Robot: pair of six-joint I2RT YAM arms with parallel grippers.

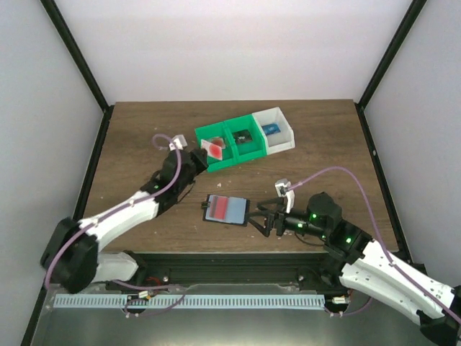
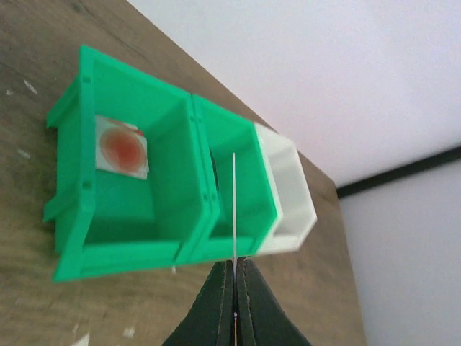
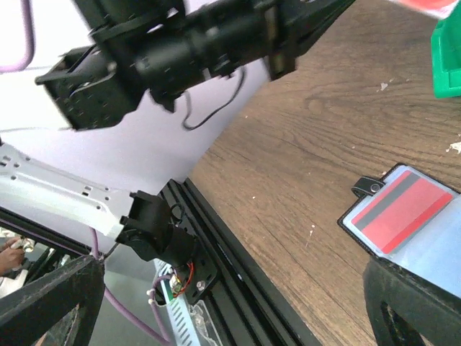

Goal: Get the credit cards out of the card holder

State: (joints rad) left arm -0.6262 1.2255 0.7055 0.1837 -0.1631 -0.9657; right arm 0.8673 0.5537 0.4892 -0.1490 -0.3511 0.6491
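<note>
My left claw [image 2: 234, 270] was clamped on a credit card [image 2: 234, 209], which the wrist view showed edge-on as a thin pale line running up toward 12 o'clock from the fingertips. Only the card's near edge sat between the pads. Beyond it lay the green bin [image 2: 130, 254], with the white bin [image 2: 289, 216] adjoining at 3 o'clock. From above the card hung over the green bin's near wall, but I couldn't tell which compartment lay under it.

I judged the main risk to be that shallow pinch: a jolt could pivot the card or let it slip. Released there, it might strike a divider or the rim and end up on the table [image 1: 144, 137].

My right claw [image 1: 265, 220] stood open, touching nothing, at 3 o'clock of the card holder [image 3: 425, 249], which lay flat on the wood at 5 o'clock from the left claw. A red card [image 3: 400, 212] was in its panel, so the job wasn't finished. With nothing pinning the holder, I expected it to slide or lift when that card was pulled.
</note>
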